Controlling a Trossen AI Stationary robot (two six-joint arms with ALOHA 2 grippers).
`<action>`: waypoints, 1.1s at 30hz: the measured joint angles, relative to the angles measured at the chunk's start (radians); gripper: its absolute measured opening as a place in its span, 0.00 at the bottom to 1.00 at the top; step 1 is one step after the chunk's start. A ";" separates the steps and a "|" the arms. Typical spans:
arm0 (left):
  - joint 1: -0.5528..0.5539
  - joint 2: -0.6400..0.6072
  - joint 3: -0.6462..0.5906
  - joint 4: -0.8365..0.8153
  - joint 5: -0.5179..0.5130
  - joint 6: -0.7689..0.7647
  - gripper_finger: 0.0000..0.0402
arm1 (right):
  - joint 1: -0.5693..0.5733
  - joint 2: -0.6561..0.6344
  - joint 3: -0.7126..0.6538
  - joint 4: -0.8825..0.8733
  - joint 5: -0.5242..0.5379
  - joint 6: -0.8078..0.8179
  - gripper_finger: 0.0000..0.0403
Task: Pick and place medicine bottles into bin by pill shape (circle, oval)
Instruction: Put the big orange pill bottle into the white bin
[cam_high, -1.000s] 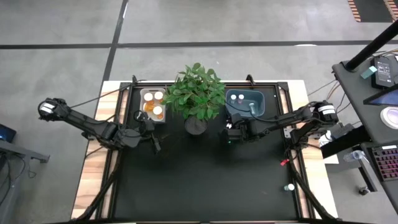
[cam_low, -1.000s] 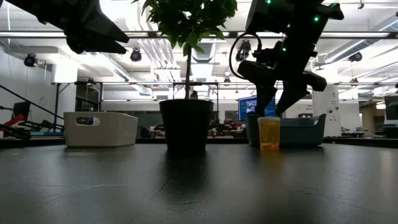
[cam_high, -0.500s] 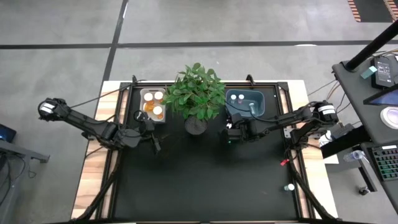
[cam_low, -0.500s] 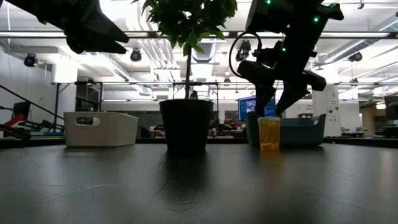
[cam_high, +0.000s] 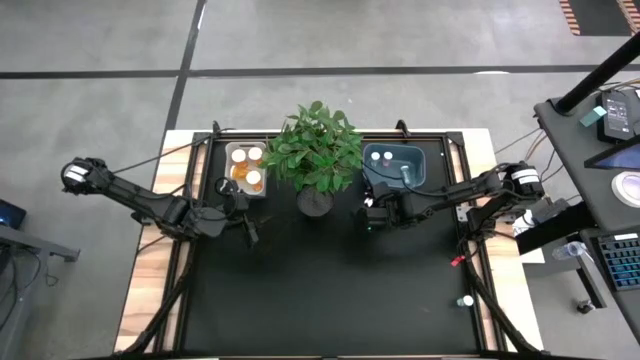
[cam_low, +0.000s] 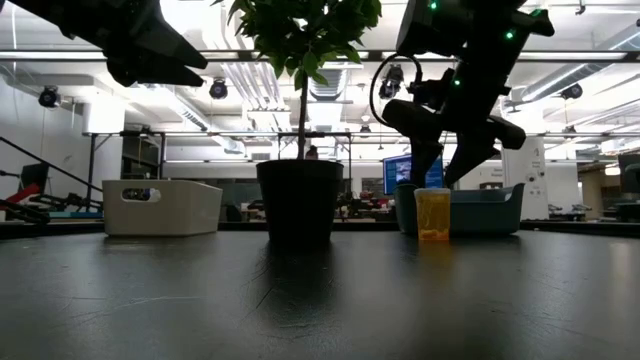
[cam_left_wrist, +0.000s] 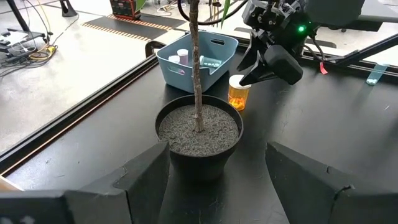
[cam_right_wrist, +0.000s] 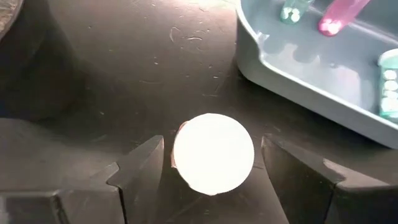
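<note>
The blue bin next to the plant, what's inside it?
The blue bin holds a few small white-capped bottles; the right wrist view shows pale teal and pink ones. The plant stem and bin walls hide the rest, so no sure count.

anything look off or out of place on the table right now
Nothing spilled or tipped. The two strays are a teal bottle near the mat's right edge and an orange bottle standing upright on the mat just outside the blue bin, with the open right gripper poised over its cap. A potted plant stands between the two bins.
</note>
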 joint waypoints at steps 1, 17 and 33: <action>0.000 0.000 0.000 0.000 0.000 0.000 0.61 | 0.001 0.000 -0.005 0.012 0.000 0.000 0.65; 0.000 0.000 0.000 0.000 0.000 0.000 0.61 | 0.001 0.000 -0.073 0.113 0.000 0.034 0.65; 0.000 0.000 0.000 0.000 0.000 0.000 0.61 | 0.001 0.000 -0.134 0.187 0.001 0.034 0.65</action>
